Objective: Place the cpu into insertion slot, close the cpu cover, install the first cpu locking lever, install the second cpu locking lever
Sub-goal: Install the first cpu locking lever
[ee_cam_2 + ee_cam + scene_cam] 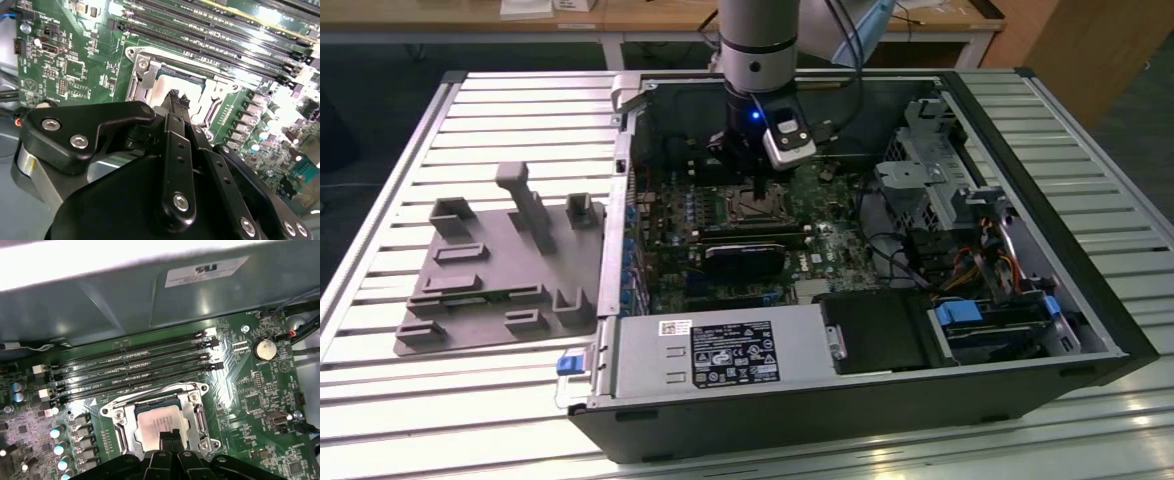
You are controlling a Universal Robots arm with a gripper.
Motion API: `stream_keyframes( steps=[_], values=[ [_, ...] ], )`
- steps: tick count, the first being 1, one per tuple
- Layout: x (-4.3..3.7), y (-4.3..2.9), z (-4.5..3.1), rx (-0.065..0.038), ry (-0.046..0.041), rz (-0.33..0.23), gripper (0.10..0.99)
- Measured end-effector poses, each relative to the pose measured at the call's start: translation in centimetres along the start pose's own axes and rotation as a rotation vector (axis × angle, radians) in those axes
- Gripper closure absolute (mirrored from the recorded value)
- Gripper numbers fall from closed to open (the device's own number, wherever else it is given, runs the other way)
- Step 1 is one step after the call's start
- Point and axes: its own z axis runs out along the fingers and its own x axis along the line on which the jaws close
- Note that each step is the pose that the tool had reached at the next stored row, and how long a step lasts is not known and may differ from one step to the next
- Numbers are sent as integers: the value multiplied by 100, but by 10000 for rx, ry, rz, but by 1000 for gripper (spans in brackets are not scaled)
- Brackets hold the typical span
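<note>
The cpu (156, 421), a dull silver square, lies in the insertion slot (754, 208) on the green board. The cpu cover (196, 412), a metal frame with a window, lies flat around the chip. In the second wrist view the cpu (162, 86) shows bright inside the cover (141, 74). My gripper (169, 437) stands just above the chip's edge with its black fingertips (176, 98) pressed together and nothing between them. Whether the tips touch the chip I cannot tell. In the exterior view the gripper (761, 188) reaches down into the open computer case.
Long black memory slots (135, 362) run beside the socket. A black card (744, 258), a grey power supply (720, 355) and a drive cage (937, 165) stand inside the case. A grey fixture block (507, 265) lies on the slatted table at the exterior view's left.
</note>
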Motion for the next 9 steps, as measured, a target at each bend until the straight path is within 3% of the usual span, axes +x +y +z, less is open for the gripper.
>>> stream_keyframes(
  steps=[9],
  values=[
    [-14,2,-170,14,-4,-2,984]
  ],
)
